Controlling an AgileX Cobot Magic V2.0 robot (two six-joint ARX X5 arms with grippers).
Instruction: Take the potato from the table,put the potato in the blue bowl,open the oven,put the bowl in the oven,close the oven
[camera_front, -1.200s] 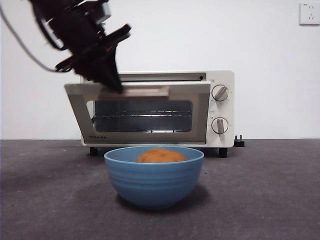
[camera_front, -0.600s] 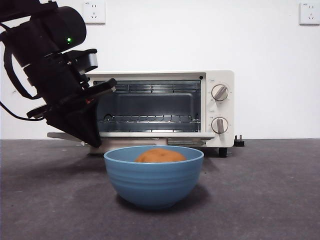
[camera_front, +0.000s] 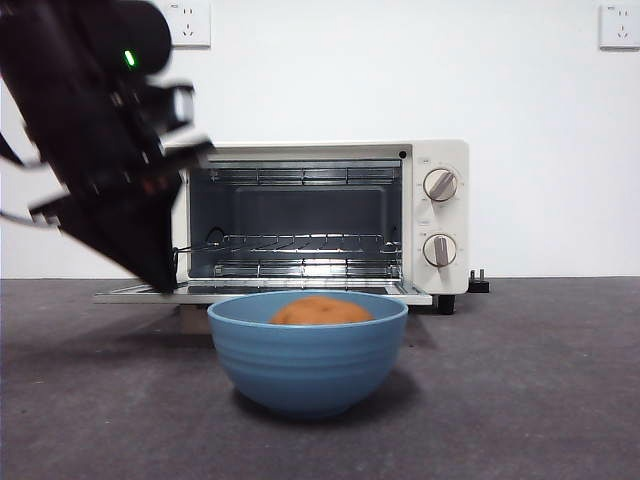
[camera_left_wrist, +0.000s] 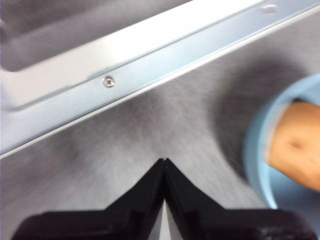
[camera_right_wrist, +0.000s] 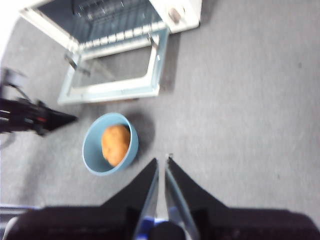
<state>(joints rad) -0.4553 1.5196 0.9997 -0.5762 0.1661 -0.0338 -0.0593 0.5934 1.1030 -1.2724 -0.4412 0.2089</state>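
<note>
Oven (camera_front: 330, 215) door is seen fully lowered, centre frame. Potato (camera_front: 321, 311) sits inside blue bowl (camera_front: 307, 350), lower centre, on table (camera_front: 540, 400). Left gripper (camera_left_wrist: 164, 167), far left, is pressed together, empty. Right gripper (camera_right_wrist: 161, 162) likewise. Risk: bowl tipped if pinched off-centre.

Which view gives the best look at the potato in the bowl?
The right wrist view: from above, the whole potato lies inside the bowl. The front view shows only its top above the rim; the left wrist view shows a blurred part at the edge.
</note>
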